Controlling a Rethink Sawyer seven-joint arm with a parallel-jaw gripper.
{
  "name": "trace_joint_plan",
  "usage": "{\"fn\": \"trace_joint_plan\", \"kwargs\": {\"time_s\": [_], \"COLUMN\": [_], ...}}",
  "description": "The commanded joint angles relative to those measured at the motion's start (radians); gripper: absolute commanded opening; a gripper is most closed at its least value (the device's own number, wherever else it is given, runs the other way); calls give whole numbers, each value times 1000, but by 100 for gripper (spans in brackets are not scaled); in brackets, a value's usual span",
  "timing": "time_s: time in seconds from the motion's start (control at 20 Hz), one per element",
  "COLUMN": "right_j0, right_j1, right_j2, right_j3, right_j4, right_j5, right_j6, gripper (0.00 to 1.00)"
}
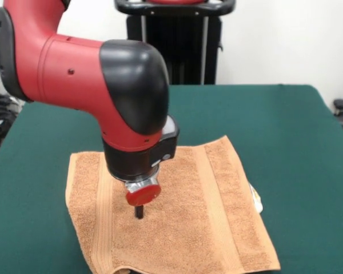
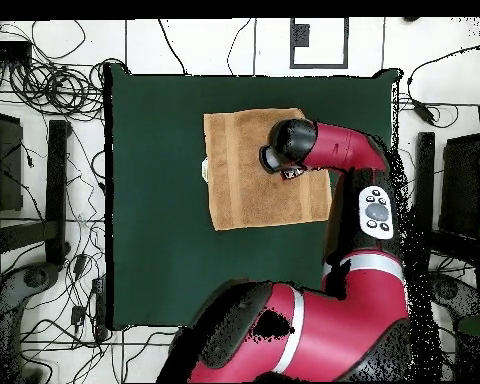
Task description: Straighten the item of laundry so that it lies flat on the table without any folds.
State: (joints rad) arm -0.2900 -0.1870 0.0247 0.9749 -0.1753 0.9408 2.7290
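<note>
Nearest the camera, the towel (image 1: pixel 177 222) shows its one remaining flaw: at the near edge, left of centre, the hem curls up in a small lip, though the frame cuts it off, so I can't say how deep the fold runs. Otherwise the cloth lies spread in a single layer — a near-rectangle of orange-tan terry, looped and matte, with flatter woven bands running near-to-far along its left and right sides. A small white tag (image 1: pixel 255 200) pokes out from under the right edge. By that reading the job looks mostly done; what is left is that near hem and perhaps a slight skew.

Just beyond, the gripper (image 1: pixel 139 212) comes down on the towel's middle-left, a thin dark tip under a red disc, touching or nearly touching the pile. Whether its fingers are apart or together I cannot tell. Above it swells the glossy red and black arm (image 1: pixel 86 74).

Farther back, the dark green felt table (image 1: pixel 286 125) spreads wide around the towel — smooth and far larger than it.
</note>
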Motion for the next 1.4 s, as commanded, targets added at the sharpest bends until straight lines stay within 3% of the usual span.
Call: {"fn": "trace_joint_plan", "kwargs": {"time_s": [0.05, 0.45, 1.0, 1.3, 1.4], "right_j0": [13, 64, 125, 130, 144], "right_j1": [117, 30, -125, -164, -159], "right_j2": [148, 89, 49, 54, 37], "right_j3": [123, 203, 350, 369, 327], "right_j4": [47, 21, 53, 69, 11], "right_j5": [55, 60, 140, 149, 107], "right_j6": [-121, -92, -6, -1, -42], "gripper": [100, 100, 100, 100, 100]}}
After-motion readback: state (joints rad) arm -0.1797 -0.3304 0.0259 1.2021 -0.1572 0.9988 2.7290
